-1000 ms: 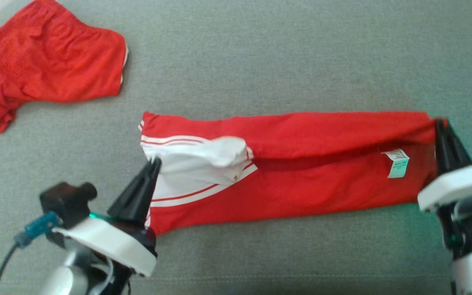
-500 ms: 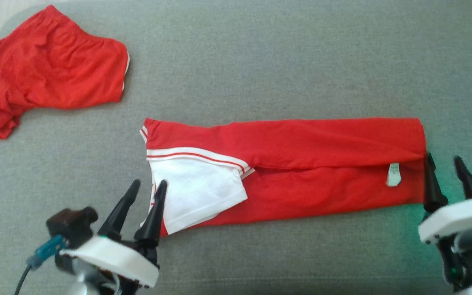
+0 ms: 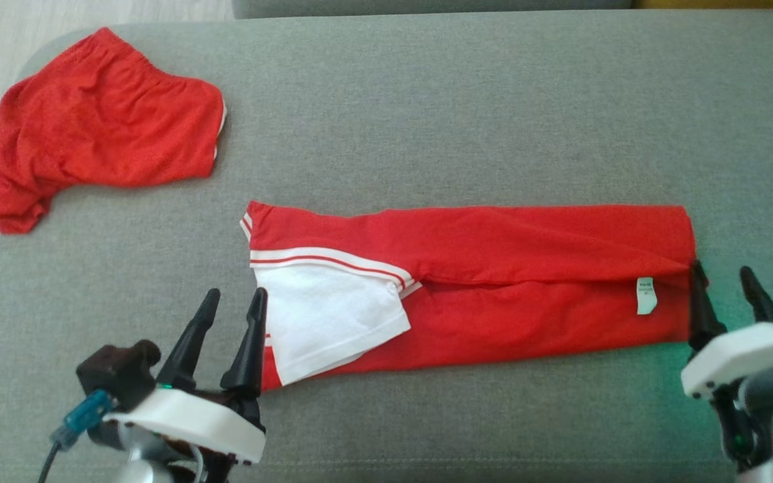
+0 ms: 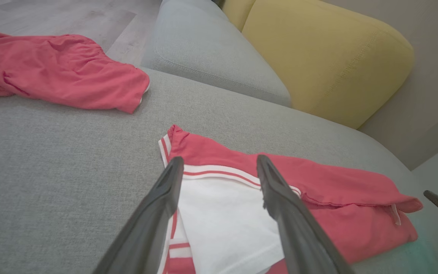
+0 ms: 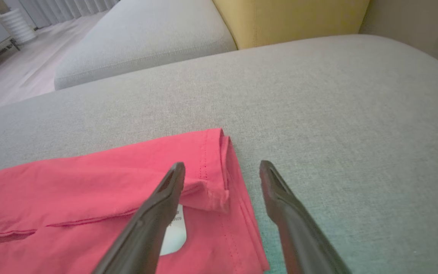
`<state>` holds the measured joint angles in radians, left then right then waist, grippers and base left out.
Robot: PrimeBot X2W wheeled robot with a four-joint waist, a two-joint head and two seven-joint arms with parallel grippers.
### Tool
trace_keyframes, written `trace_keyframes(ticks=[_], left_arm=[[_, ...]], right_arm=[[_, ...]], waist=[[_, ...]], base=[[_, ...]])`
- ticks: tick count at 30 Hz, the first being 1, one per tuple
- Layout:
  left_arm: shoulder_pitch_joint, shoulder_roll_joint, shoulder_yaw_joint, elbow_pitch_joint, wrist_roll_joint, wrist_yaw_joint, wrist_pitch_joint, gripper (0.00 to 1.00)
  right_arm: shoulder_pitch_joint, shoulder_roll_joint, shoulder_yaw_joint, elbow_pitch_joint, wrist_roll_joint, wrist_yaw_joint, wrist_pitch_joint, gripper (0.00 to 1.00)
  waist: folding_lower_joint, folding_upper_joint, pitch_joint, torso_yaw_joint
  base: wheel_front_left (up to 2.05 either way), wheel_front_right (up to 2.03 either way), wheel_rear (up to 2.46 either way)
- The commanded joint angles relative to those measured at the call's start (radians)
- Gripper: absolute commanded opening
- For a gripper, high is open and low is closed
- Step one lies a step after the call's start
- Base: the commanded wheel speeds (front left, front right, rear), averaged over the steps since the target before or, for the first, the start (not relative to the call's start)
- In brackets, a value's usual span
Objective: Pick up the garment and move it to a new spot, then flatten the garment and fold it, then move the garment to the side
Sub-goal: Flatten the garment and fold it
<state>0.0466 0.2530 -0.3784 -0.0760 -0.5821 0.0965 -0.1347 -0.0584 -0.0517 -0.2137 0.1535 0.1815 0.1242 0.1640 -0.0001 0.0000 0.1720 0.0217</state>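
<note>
Head view looks down on a grey sofa seat (image 3: 427,100) that carries everything. A yellow cushion (image 4: 329,57) stands behind it in the left wrist view.

Across the middle of the seat lies the red shirt (image 3: 527,315), folded into a long flat band that runs from left to right. Its near half is laid against the far half along a seam-like line through the middle. At the band's left end a white sleeve (image 3: 326,322) with red and white stripes lies on top, angled toward the near edge.

Well apart from the shirt, at the far left corner of the seat, a pair of red shorts (image 3: 105,141) lies crumpled.

The left gripper (image 3: 236,293) sits at the shirt's left end with its two fingers spread apart and nothing between them. In its own wrist view the left gripper (image 4: 219,159) straddles the white sleeve from above. The right gripper (image 3: 720,267) is at the shirt's right end, fingers likewise spread and holding nothing. One finger stands over the hem and the other over bare seat, as the right wrist view (image 5: 222,163) shows. Whether that inner finger touches the cloth is hard to say.

A small white label (image 3: 646,295) lies on the shirt just beside the right end.
</note>
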Motion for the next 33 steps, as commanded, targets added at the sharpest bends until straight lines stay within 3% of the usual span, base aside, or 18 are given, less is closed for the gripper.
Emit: trace_keyframes(ticks=[1,11,19,20,21,22,26,33], left_arm=[[-0.049,0.008,0.029,-0.027,0.014,0.004,-0.01,1.0],[-0.072,0.001,0.009,-0.01,0.03,0.005,-0.018,1.0],[-0.082,0.002,0.004,-0.003,0.033,0.009,-0.019,1.0],[-0.084,0.003,0.004,-0.001,0.033,0.009,-0.021,1.0],[-0.084,0.003,0.004,-0.001,0.033,0.009,-0.021,1.0],[-0.088,0.004,0.005,0.001,0.033,0.008,-0.022,1.0],[-0.097,0.006,0.004,0.009,0.038,0.009,-0.027,1.0],[-0.103,0.011,-0.007,0.018,0.044,0.008,-0.026,1.0]], right_arm=[[-0.067,-0.016,0.023,-0.001,-0.01,0.007,0.016,1.0],[-0.168,-0.038,-0.016,0.178,-0.09,0.007,0.111,1.0],[-0.197,-0.048,0.017,0.256,-0.068,0.007,0.234,0.98],[-0.201,-0.05,0.022,0.26,-0.059,0.007,0.241,0.78],[-0.201,-0.05,0.022,0.26,-0.059,0.007,0.241,0.78],[-0.204,-0.053,0.026,0.263,-0.052,0.007,0.243,0.53],[-0.213,-0.06,0.046,0.266,-0.026,0.007,0.234,0.0],[-0.226,-0.089,0.042,0.238,0.003,0.007,0.174,0.0]], waist=[[0.0001,0.0,0.0,0.005],[0.0001,0.0,0.034,0.039],[0.0001,0.0,0.054,0.04],[0.0001,0.0,0.056,0.039],[0.0001,0.0,0.056,0.039],[0.0001,0.0,0.057,0.038],[0.0001,0.0,0.06,0.032],[0.0001,0.0,0.049,0.012]], base=[[0.0,0.0,0.0],[0.0,0.0,0.0],[0.0,0.0,0.0],[0.0,0.0,0.0],[0.0,0.0,0.0],[0.0,0.0,0.0],[0.0,0.0,0.0],[0.0,0.0,0.0]])
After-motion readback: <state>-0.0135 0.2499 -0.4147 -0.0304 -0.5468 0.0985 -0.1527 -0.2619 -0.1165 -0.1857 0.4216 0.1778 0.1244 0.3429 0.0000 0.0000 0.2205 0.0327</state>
